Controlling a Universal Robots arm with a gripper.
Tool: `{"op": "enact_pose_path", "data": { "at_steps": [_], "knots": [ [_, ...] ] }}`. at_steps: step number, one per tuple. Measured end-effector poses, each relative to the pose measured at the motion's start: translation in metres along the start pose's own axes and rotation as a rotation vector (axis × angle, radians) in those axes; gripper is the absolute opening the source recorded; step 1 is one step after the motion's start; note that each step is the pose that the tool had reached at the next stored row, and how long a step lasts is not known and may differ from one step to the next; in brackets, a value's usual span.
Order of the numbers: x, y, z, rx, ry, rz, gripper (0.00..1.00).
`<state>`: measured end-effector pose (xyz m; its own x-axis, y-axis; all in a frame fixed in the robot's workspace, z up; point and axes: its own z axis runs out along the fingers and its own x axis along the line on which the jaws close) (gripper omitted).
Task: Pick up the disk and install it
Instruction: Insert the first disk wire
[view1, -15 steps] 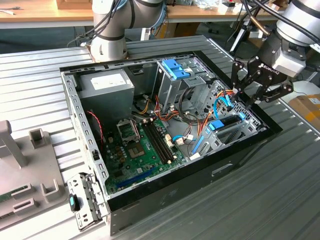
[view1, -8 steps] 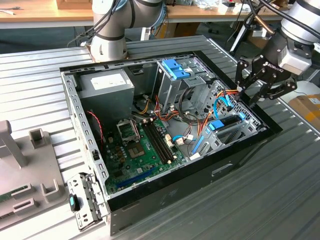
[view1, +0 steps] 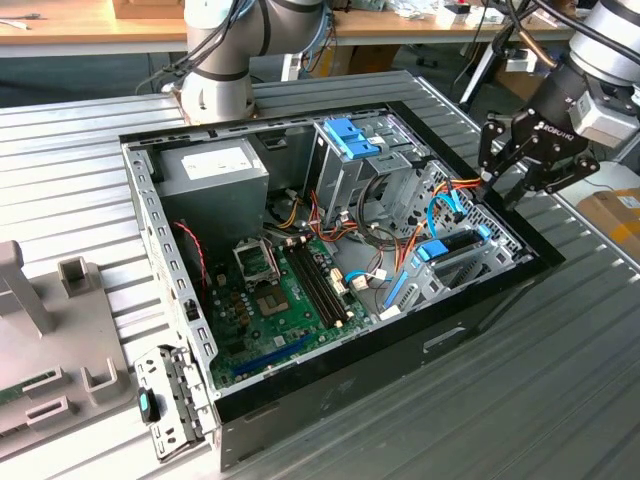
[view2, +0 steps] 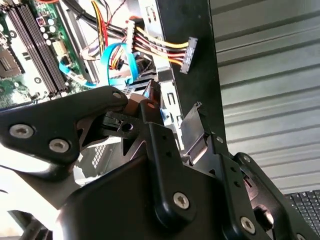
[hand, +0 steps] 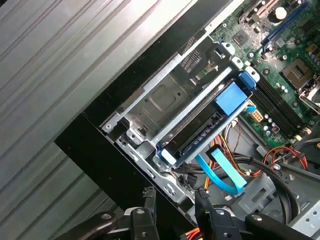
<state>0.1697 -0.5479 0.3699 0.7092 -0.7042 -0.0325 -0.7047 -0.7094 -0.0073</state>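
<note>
**Disk in the case's bay, open gripper over the rim**

A ribbed metal table (view1: 560, 380) carries an opened computer case (view1: 330, 390), lying on its side with the inside facing up. The arm (view1: 225, 60) stands behind it. A green motherboard (view1: 285, 300) covers the middle of the case floor.

At the corner of the case on the exterior view's right is a silver bay (hand: 165, 95). The disk (view1: 458, 244) lies inside it, dark with blue rails along its sides and a blue tab at the end nearest the motherboard; the first wrist view shows it (hand: 200, 137) along the inner side of the bay. Whether it is pushed fully home cannot be told.

The gripper (view1: 498, 178) hangs over the black rim of the case just beside that bay, clear of the disk. Its two fingers stand apart (hand: 174, 197) with nothing between them.

A flat blue cable (hand: 222, 175) loops next to the disk, and a plug on yellow, red and black wires (view2: 187, 55) rests against the rim.
</note>
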Motion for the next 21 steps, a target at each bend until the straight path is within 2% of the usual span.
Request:
{"op": "enact_pose_path", "data": {
  "at_steps": [1, 2, 3, 7, 11, 21],
  "knots": [
    [-0.0017, -0.0017, 0.0001, 0.0031, -0.003, 0.0, 0.44],
    [-0.0026, -0.0028, 0.0003, 0.0238, -0.0237, -0.001, 0.44],
    [-0.0028, -0.003, 0.0001, 0.0398, -0.0397, -0.002, 0.44],
    [0.0002, -0.0062, 0.0002, 0.0402, -0.0402, -0.006, 0.44],
    [-0.002, -0.01, 0.0005, 0.0397, -0.0414, -0.027, 0.44],
    [-0.0036, -0.0117, 0.0006, 0.0404, -0.0422, -0.027, 0.44]
  ]
}}
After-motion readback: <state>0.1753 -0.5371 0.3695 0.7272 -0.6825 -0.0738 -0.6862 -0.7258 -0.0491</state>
